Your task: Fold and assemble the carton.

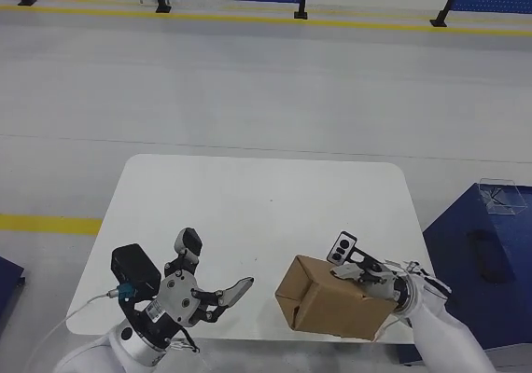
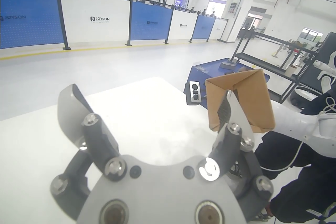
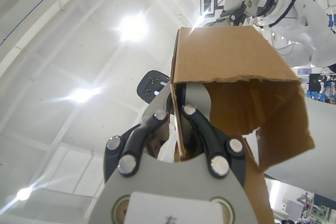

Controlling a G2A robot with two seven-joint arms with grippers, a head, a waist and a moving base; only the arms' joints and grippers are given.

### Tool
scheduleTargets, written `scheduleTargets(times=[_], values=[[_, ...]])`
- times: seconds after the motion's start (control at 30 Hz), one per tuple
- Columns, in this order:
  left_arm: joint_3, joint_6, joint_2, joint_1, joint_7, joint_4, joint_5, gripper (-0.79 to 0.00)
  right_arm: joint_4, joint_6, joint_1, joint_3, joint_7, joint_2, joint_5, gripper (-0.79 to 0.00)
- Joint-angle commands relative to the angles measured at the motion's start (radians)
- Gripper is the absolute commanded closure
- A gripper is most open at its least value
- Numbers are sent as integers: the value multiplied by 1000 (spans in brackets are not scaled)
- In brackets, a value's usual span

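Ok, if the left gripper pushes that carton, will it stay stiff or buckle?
Probably light: the right gripper holds the carton by one thin wall. Likely to flex, being hollow cardboard with a torn edge. A push may pivot it around that pinch.
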Motion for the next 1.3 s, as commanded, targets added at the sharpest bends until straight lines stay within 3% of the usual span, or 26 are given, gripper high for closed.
scheduleTargets(times=[0.0, 0.17, 0.37, 0.57, 0.73, 0.87, 1.03, 1.27], values=[[0, 0, 0, 0, 0, 0, 0, -785, -23, 113, 15, 20, -209, -2, 121, 0], [0, 0, 0, 0, 0, 0, 0, -785, -122, 230, 29, 86, -781, -8, 432, 0], [0, 0, 0, 0, 0, 0, 0, -785, -281, 96, 14, 140, -1535, -8, 844, 0], [0, 0, 0, 0, 0, 0, 0, -785, -437, -256, 64, 164, -2262, 1, 1196, 0], [0, 0, 0, 0, 0, 0, 0, -785, -421, -618, 151, 129, -2682, 6, 1254, 0], [0, 0, 0, 0, 0, 0, 0, -785, -293, -806, 241, 3, -2766, -6, 1184, 0], [0, 0, 0, 0, 0, 0, 0, -785, -54, -873, 328, -183, -2699, -40, 1211, 0], [0, 0, 0, 0, 0, 0, 0, -785, 131, -942, 421, -375, -2630, -89, 1209, 0]])
